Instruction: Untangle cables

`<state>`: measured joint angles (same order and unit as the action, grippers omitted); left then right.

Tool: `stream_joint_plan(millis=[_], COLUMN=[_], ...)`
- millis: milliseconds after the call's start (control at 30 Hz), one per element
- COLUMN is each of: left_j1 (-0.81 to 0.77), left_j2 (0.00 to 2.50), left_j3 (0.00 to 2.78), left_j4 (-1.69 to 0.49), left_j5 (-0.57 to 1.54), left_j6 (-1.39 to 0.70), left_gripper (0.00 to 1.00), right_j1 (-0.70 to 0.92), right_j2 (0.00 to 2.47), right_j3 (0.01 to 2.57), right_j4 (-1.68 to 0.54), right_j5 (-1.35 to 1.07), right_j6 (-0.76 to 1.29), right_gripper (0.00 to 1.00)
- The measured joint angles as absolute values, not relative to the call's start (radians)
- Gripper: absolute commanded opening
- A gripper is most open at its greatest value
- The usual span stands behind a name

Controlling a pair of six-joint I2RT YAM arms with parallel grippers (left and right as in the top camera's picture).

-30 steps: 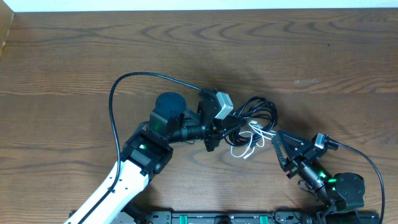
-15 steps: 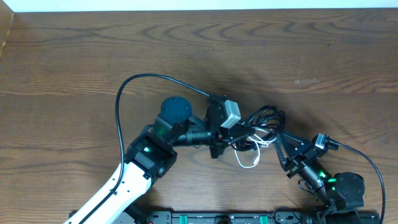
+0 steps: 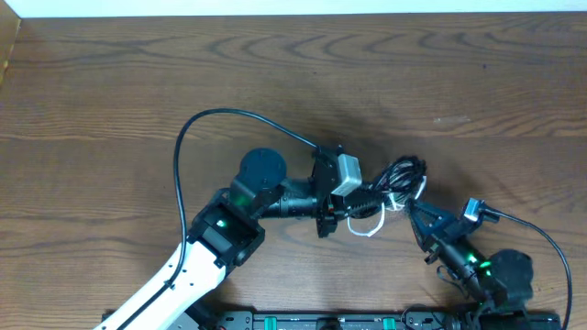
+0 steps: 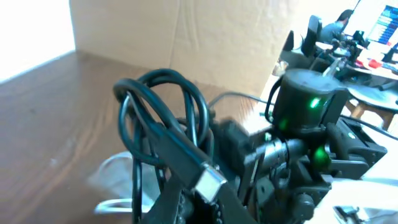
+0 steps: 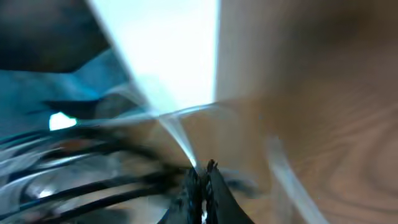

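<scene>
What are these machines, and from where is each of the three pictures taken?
These are two robot arms at a brown wooden table. One picture looks down from above; the other two come from a small camera on each arm's wrist.

Between the arms lies a tangle of thin black cables and one thin white cable.

The left arm's fingers are closed on black cable; its wrist picture shows loops of it lifted off the table.

The right arm's fingers are closed at the edge of the tangle. Its own picture is blurred, so I cannot tell whether they grip a cable.
</scene>
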<state>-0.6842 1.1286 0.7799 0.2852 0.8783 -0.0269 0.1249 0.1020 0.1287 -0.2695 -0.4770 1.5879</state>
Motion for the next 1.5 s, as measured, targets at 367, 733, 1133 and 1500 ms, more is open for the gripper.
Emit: stream_joint_plan(millis=[367, 733, 1133, 1500], left_j1=[-0.541, -0.526, -0.525, -0.567], left_j2=[1.033, 1.025, 1.108, 1.129], left_j3=[0.780, 0.780, 0.780, 0.780], left_j4=[0.242, 0.171, 0.161, 0.162], left_j5=[0.888, 0.836, 0.663, 0.714], left_j6=[-0.137, -0.173, -0.327, -0.554], left_gripper=[0.07, 0.07, 0.07, 0.08], right_j1=[0.127, 0.127, 0.127, 0.127], right_j2=[0.107, 0.107, 0.107, 0.107], right_j3=[0.130, 0.130, 0.130, 0.130], right_j4=[-0.447, -0.387, -0.241, -0.196], right_j5=[0.059, 0.194, -0.382, -0.508], right_j6=[1.301, 1.108, 1.122, 0.860], right_gripper=[0.02, 0.55, 0.59, 0.59])
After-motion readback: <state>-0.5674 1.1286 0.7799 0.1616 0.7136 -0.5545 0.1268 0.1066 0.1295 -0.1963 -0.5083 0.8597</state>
